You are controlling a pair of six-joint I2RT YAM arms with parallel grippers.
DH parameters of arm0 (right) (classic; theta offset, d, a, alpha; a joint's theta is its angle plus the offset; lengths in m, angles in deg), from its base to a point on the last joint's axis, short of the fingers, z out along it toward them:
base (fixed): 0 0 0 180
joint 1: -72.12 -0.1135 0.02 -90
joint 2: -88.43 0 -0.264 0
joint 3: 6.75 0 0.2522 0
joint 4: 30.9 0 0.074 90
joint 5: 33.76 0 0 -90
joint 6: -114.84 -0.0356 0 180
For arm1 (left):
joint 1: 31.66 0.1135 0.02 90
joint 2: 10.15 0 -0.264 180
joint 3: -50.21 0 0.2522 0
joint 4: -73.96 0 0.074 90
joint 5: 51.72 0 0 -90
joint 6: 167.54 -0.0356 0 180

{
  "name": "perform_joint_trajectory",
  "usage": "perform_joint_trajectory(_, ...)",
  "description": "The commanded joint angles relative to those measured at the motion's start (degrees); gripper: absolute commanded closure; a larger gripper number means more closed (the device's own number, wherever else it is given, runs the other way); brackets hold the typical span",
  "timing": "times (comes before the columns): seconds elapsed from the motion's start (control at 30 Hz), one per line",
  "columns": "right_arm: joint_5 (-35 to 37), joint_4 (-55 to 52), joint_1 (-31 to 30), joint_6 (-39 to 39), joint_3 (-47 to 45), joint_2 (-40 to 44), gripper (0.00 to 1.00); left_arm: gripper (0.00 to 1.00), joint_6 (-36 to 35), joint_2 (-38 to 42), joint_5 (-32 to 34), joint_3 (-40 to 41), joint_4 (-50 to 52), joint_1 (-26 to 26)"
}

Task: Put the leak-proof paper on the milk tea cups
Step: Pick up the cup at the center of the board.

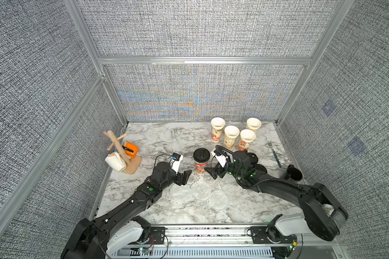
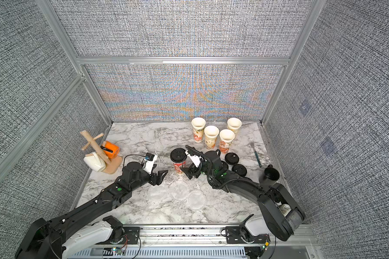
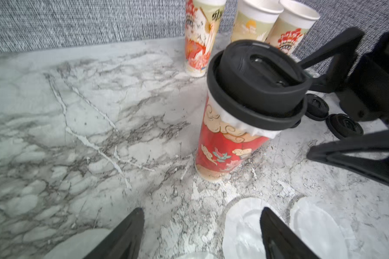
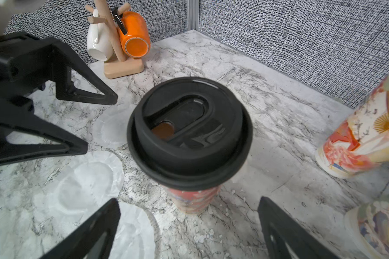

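Observation:
A red-printed milk tea cup [image 1: 200, 168] [image 3: 225, 152] stands mid-table under a black lid [image 4: 189, 132], with a rim of leak-proof paper [image 3: 234, 122] sticking out beneath the lid. Several open cups [image 1: 231, 136] [image 2: 211, 137] cluster at the back right. Three loose paper discs [image 1: 200, 190] [image 2: 177, 190] [image 4: 88, 179] lie flat in front of the lidded cup. My left gripper [image 1: 185, 177] [image 3: 202, 210] hangs open and empty left of that cup, over the discs. On the cup's right my right gripper [image 1: 210, 173] [image 4: 189, 200] is open and empty too.
Spare black lids [image 1: 254, 158] lie behind my right arm. A fork [image 1: 274, 152] and a black cup [image 1: 293, 173] sit at the right edge. A wooden mug tree [image 1: 121, 154] with a white and an orange mug stands at the left. Fabric walls enclose three sides.

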Motion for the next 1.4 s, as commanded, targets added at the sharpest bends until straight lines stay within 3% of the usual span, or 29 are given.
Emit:
perform_joint_trajectory(0.0, -5.1, 3.6, 0.8, 3.5, 1.2, -1.8, 0.02, 0.18, -5.7, -2.1, -4.8, 0.6, -12.4, -0.1)
perform_joint_trajectory(0.1, -7.5, 5.0, 1.5, 4.8, 1.2, -3.3, 0.02, 0.18, -7.3, -7.3, -10.5, -0.9, -14.5, -0.1)
perform_joint_trajectory(0.27, -9.7, 7.0, 3.1, 4.3, 1.5, -5.4, 0.02, 0.18, -9.8, -14.3, -12.8, -3.1, -16.3, -0.1)
perform_joint_trajectory(0.97, -13.5, 4.1, 3.8, 7.5, 11.1, -15.8, 0.05, 0.18, -17.0, -32.3, -10.4, -11.1, -19.7, -0.1)
perform_joint_trajectory(1.37, -17.1, 2.3, 3.2, 7.8, 14.4, -18.9, 0.06, 0.19, -17.9, -34.6, -6.9, -12.1, -21.2, -0.1)
